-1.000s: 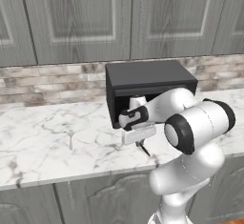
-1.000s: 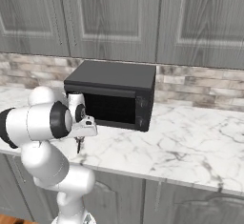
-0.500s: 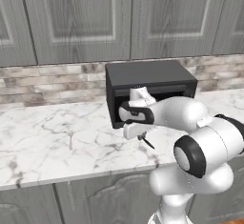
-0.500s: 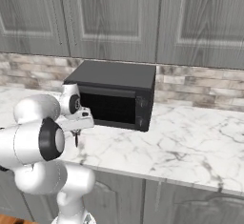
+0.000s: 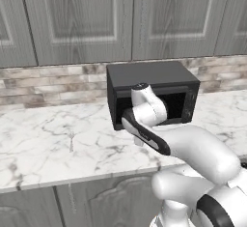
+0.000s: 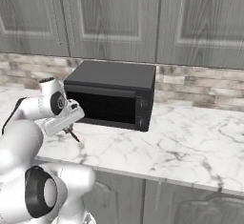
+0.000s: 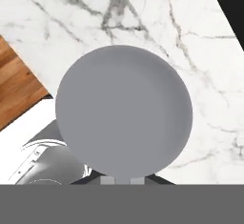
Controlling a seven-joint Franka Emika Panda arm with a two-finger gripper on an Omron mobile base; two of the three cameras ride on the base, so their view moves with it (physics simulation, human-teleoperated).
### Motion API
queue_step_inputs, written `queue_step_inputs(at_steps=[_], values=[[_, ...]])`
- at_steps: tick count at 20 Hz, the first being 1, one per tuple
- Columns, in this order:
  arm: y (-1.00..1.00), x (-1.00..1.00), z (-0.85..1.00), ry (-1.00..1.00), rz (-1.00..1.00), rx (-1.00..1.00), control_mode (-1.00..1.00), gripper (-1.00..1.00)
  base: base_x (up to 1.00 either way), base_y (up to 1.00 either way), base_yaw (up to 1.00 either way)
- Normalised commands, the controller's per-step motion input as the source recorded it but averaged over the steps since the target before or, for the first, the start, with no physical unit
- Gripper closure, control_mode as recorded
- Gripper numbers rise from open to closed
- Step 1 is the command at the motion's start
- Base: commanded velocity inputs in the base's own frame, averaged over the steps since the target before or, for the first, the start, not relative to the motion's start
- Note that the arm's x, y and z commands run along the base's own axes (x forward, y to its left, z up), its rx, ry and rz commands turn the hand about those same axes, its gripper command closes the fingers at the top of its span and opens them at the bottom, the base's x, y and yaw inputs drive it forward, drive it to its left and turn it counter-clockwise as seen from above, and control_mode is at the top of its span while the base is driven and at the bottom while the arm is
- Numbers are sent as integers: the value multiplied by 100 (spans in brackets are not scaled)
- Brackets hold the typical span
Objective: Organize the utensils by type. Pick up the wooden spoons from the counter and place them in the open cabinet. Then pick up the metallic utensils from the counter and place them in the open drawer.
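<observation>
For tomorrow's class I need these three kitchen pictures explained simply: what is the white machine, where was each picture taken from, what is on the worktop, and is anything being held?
The white machine is a robot arm on a base that can drive, in a computer-rendered kitchen. Two pictures come from cameras on that base, behind the arm to its left and right, so they show one scene from two sides. The third looks along the arm's pincer. On the marble counter stands a black oven. The pincer is not seen to hold anything, though a round grey disc looms large in the hand picture.
</observation>
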Motion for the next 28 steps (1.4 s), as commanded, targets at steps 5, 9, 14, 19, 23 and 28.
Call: queue_step_inputs(at_steps=[5,9,14,19,23,28], values=[[-2,-48,51,-13,30,0,-100,100,0,0,0],[-8,-43,46,-4,22,1,-100,100,0,0,0],[-6,-49,39,-1,7,0,-100,100,0,0,0],[-1,-51,37,-2,3,0,-100,100,0,0,0],[0,-17,5,-1,2,0,-100,100,0,0,0],[0,-6,0,-2,0,0,-100,100,0,0,0]])
